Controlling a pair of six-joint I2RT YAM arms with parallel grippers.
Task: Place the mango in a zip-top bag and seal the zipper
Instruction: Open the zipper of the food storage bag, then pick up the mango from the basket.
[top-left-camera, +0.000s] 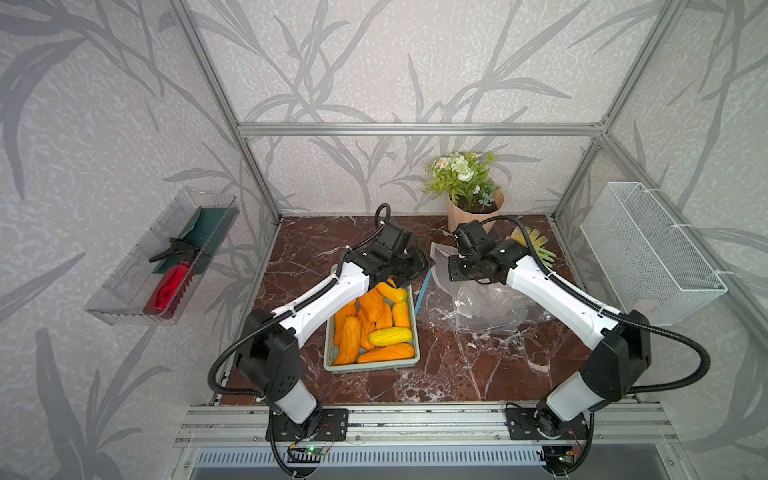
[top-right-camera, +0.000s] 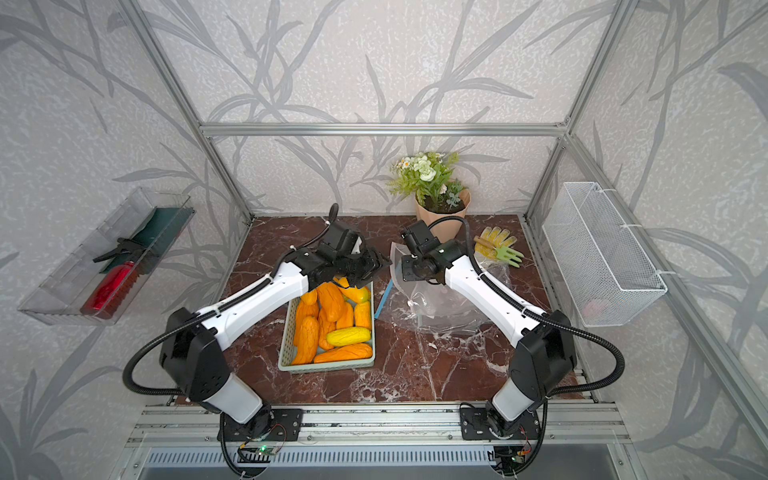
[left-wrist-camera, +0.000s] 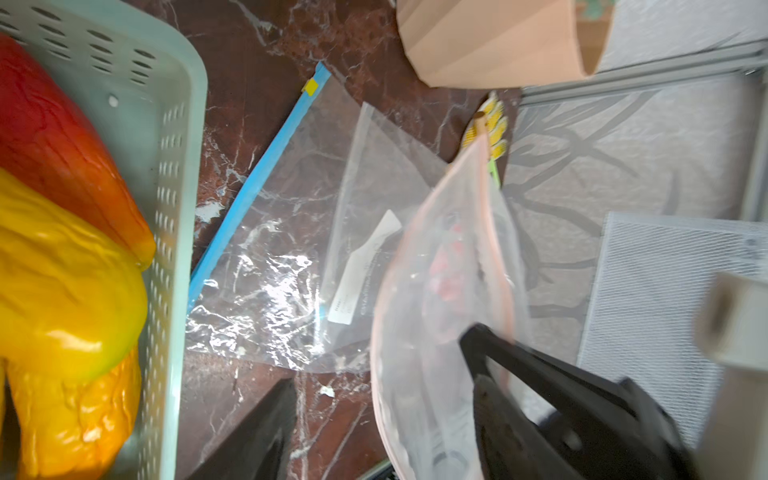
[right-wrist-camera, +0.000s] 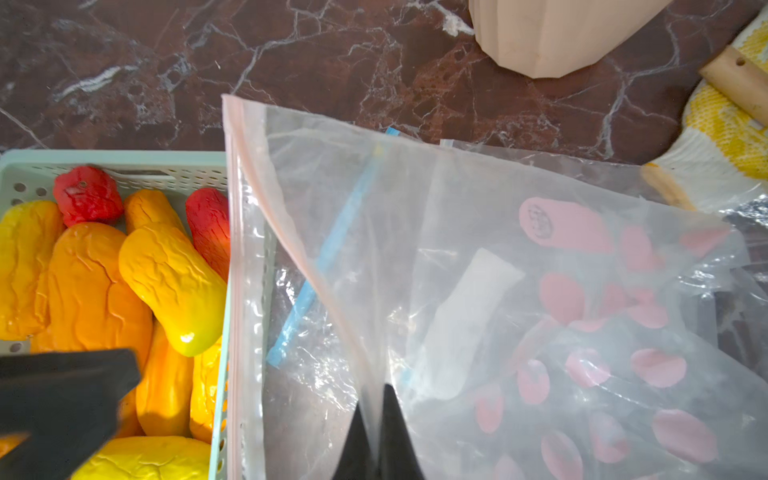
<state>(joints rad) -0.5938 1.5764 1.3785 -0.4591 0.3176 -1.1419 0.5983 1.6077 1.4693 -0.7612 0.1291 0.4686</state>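
Mangoes (left-wrist-camera: 62, 270) cropped by edge; flowerpot (left-wrist-camera: 490, 41) too.

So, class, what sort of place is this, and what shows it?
Likely a staged robot test cell: aluminium frame, wallpapered panels, left arm and right arm bolted to a rail, basket of mangoes on a marble-look tabletop.

- mangoes (top-left-camera: 376, 328): orange and yellow, some red
- basket (top-left-camera: 374, 366): mint green, perforated
- table (top-left-camera: 457, 365): red-brown marble, white veins
- zipper (left-wrist-camera: 257, 174): light blue, on the clear zip-top bag (left-wrist-camera: 282, 257)
- pink-edged bag (right-wrist-camera: 415, 208): clear, pale pink strip
- walls (top-left-camera: 374, 62): grey leaf print
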